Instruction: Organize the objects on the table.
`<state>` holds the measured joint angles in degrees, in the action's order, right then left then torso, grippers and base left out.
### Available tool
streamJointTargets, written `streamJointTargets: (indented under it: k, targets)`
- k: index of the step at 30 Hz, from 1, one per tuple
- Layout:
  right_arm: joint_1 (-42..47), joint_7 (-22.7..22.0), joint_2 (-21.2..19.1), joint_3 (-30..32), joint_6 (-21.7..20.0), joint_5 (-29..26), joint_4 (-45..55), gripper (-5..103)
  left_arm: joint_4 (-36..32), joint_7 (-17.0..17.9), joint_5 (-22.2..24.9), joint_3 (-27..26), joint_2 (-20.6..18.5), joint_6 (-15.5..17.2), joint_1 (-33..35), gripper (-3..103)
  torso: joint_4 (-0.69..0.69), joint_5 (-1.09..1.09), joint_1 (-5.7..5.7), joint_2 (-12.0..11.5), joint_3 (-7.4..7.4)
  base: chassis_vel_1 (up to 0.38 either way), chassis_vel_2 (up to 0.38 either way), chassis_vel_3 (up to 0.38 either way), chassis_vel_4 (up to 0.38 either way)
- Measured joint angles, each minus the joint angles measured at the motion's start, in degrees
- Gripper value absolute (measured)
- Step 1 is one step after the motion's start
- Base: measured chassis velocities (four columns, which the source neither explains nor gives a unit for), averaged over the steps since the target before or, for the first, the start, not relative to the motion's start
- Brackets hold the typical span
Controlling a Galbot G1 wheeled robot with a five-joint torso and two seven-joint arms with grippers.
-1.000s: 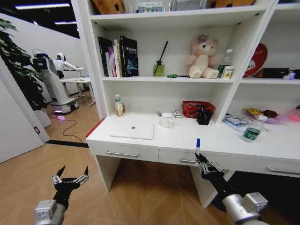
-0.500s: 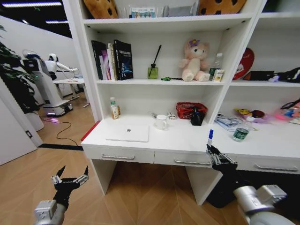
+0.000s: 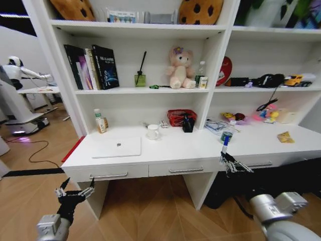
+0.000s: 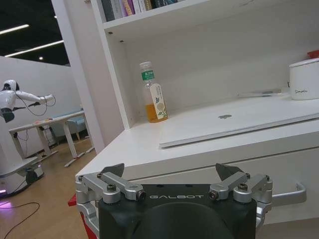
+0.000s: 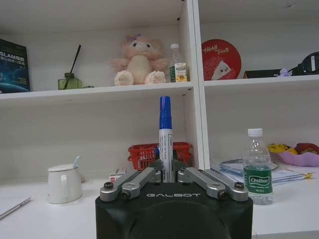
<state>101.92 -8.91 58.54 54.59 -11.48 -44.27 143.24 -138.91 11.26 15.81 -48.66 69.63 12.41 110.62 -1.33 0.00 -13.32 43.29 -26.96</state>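
My left gripper (image 3: 75, 193) hangs low, below and in front of the surface's (image 3: 175, 150) left corner, fingers spread wide and holding nothing. From its wrist camera the left drawer handle (image 4: 289, 191) is close ahead.

On the surface, left to right: a juice bottle (image 3: 99, 120) at the back left; the laptop (image 3: 118, 147) lying closed and flat on the left part; a mug (image 3: 152, 131) behind it toward the middle; a red basket (image 3: 181, 117) at the back; a water bottle (image 3: 226, 135) right of centre; a yellow packet (image 3: 285, 137) near the right end.

My right gripper (image 3: 230, 161) sits at the front edge, right of centre, fingers closed on a pen (image 3: 224, 145) held upright, blue cap on top. The water bottle stands just beyond it.

Judgement on handling:
- Pen: light, stiff, smooth barrel; liable to pivot, gripped low.
- Laptop: thin, rigid, fragile; best taken by an edge, little clearance underneath.
- Water bottle: clear, apparently light, may tip; grasp mid-body.
- Packet: soft, crushable.
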Motion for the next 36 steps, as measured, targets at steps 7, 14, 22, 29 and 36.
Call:
streamJointTargets:
  k: [7, 14, 22, 29, 36]
  targets:
    - [-0.48, -0.02, -0.4, -0.43, -0.23, -0.4, 0.0, 10, 0.0, 0.0, 0.0, 0.0, 0.0, 0.0, 0.0, 100, -0.02, 0.0, -0.64, 1.41, -0.75, 0.0, 0.0, 0.0, 0.0]
    - [-2.21, -0.65, -1.66, -0.31, -0.72, -2.88, 0.0, 10, 0.0, 0.0, 0.0, 0.0, 0.0, 0.0, 0.0, 100, 0.0, 0.0, -1.48, 3.39, -1.88, 0.027, 0.032, 0.035, 0.04]
    - [-2.56, -0.82, -1.86, -0.71, -0.94, -3.18, 0.0, 10, 0.0, 0.0, 0.0, 0.0, 0.0, -0.01, 0.0, 100, -0.01, 0.0, -2.21, 4.98, -2.75, 0.018, 0.022, 0.03, 0.021]
    - [-2.31, -0.89, -1.86, -0.78, -0.89, -3.42, 0.0, 10, 0.0, 0.0, 0.0, 0.0, 0.0, 0.0, 0.0, 100, -0.01, 0.0, -3.08, 7.07, -3.97, 0.008, 0.016, 0.007, 0.005]
    - [-1.73, -0.89, -1.5, -1.1, -0.74, -3.12, 0.0, 10, 0.0, 0.0, 0.0, 0.0, 0.0, 0.0, 0.0, 100, 0.0, 0.0, -3.74, 8.43, -4.67, 0.0, 0.0, 0.0, 0.0]
